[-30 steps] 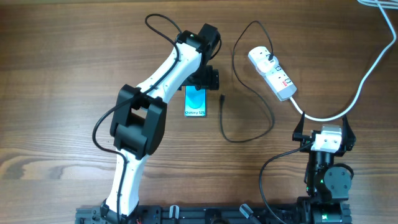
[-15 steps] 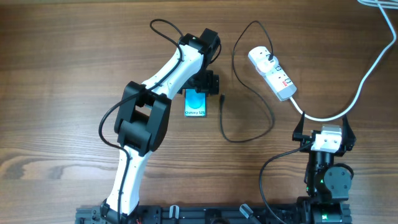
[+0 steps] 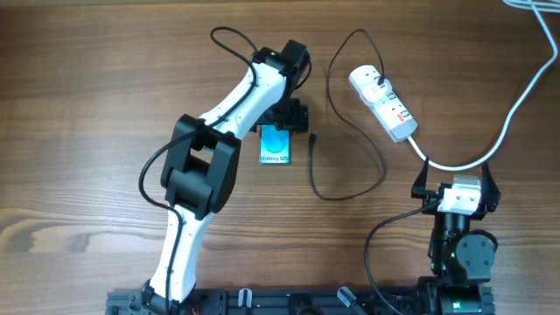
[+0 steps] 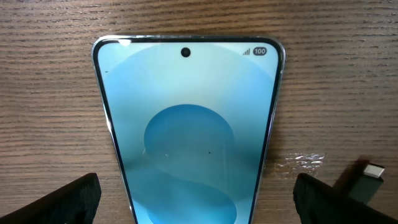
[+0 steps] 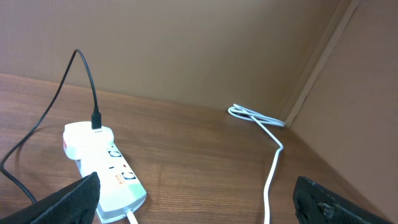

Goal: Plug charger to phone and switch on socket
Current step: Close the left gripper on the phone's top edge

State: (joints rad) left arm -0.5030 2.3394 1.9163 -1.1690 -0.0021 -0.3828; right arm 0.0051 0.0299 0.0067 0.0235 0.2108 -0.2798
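Note:
The phone (image 3: 275, 147) lies flat on the table with its cyan screen up and a white text band at its near end. My left gripper (image 3: 287, 114) hovers over the phone's far end, open, its fingertips on either side of the phone (image 4: 189, 137) in the left wrist view. The charger cable (image 3: 350, 188) loops across the table from the socket (image 3: 383, 103), and its connector tip (image 3: 311, 137) lies just right of the phone, also in the left wrist view (image 4: 372, 171). My right gripper (image 3: 458, 194) is open and empty at the near right. The socket (image 5: 102, 171) lies ahead of it.
The socket's thick white cord (image 3: 516, 105) runs off the far right edge and shows coiled by the wall in the right wrist view (image 5: 267, 134). A brown wall stands behind the table (image 5: 186, 50).
My left arm shifted slightly down one second ago, then stayed still. The phone, cable, socket and right arm have not moved.

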